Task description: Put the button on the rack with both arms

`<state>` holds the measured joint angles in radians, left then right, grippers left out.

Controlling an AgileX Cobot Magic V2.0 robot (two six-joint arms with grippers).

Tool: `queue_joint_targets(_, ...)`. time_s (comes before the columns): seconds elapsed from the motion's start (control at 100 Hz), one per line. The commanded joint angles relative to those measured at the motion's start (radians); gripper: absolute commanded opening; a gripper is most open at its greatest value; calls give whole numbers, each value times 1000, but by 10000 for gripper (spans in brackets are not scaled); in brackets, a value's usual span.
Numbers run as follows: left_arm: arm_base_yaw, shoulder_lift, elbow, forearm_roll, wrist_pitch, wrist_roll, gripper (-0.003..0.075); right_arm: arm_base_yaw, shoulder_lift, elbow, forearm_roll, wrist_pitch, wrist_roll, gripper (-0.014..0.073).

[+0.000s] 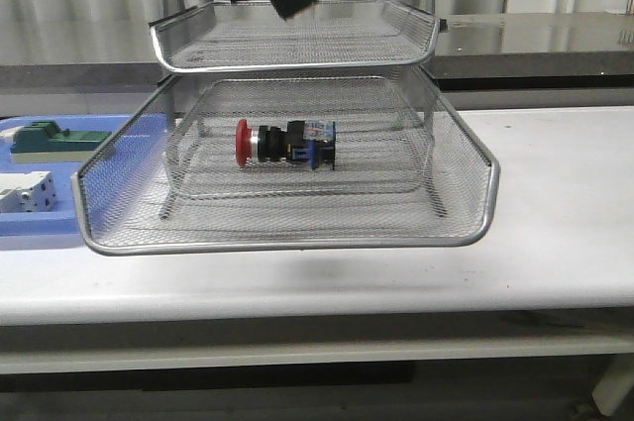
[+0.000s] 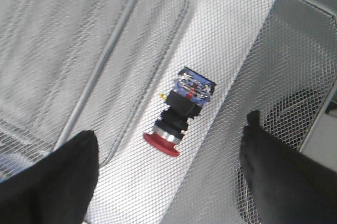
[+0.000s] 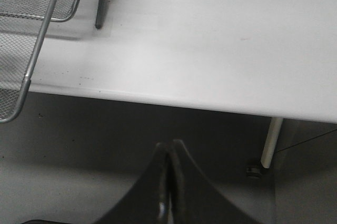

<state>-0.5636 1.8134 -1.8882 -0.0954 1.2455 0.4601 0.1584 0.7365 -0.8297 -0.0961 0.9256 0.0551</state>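
button [image 1: 285,144] lying on its side in the rack [image 1: 287,233], on a mesh tier. left gripper [image 2: 168,176] spread wide above, holding nothing; right gripper [image 3: 169,182] pressed together, off the table edge. risk: rolling on the mesh, or fingers snagging wire if lowered.

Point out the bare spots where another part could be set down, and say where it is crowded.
Free: the white table right of the rack, and the mesh on either side of the button in its tray. Crowded: the blue tray at left, holding the green block and white switch. The left gripper hangs open above the button.
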Motion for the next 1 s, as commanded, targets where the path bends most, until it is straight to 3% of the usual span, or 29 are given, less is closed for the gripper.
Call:
queue_joint_targets(0.0,46,-110,-15,-7,29,-38,525,1,-4,-25,-10,-51,-1,-68)
queue_joint_targets(0.27,251,-269,80,0,29,-97,525,1,-4,-25,-10,-51,-1,-68)
queue_joint_targets(0.49,391,-404,285,0,-14,-135,525,1,-4,-25,-10,-51,-1,-68)
queue_joint_targets(0.68,430,-565,537,-2,-161,-157,525,1,-4,-25,-10,-51,-1,-68)
queue_joint_targets(0.99,430,-872,949,1,-556,-258,525,1,-4,-25,-10,-51,-1,-68)
